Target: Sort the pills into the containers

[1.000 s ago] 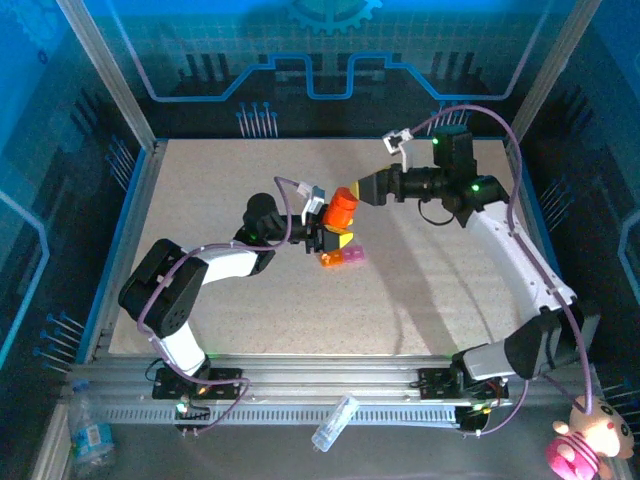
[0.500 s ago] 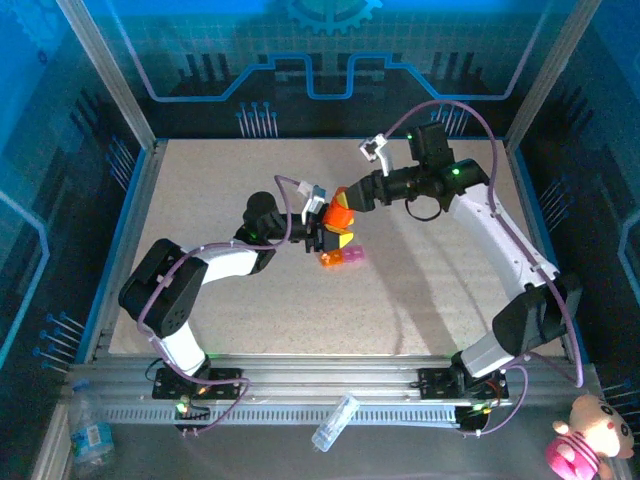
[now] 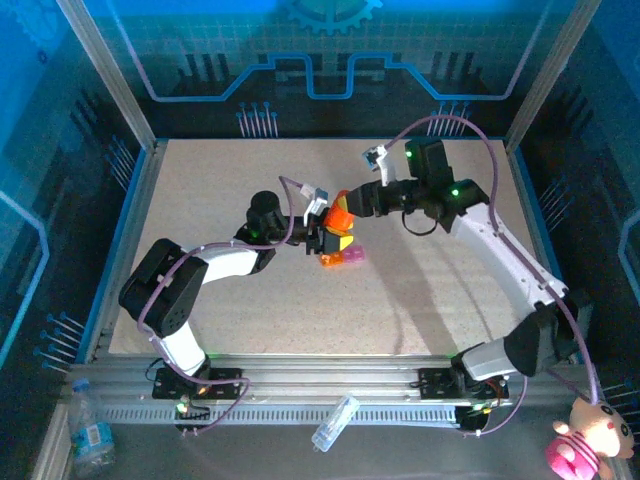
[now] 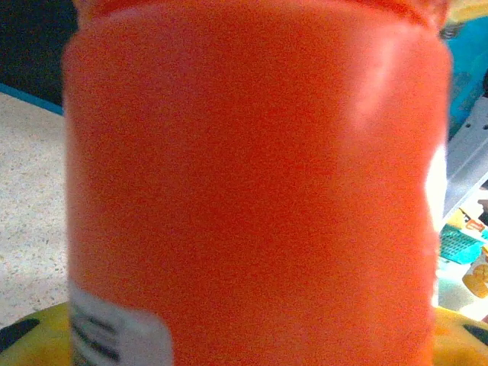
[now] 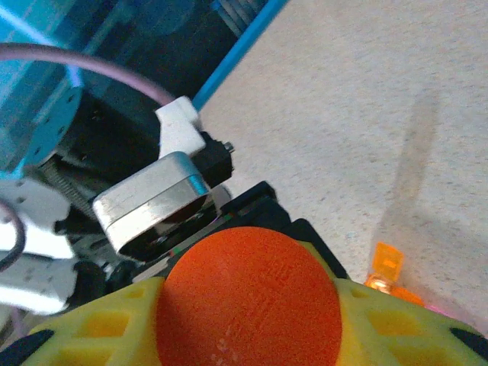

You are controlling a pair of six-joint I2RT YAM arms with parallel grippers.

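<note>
No text is legible. White label [image 4: 114,335], low on the orange bottle [image 4: 252,175], carries dark printed lines (too blurred to read as any word or number).

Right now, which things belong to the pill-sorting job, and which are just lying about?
Job: tall orange cylindrical plastic bottle; small orange-and-pink translucent plastic compartment strip.
Lying about: small clear plastic bottle; pink plush toy; blue-labelled water bottle.
</note>
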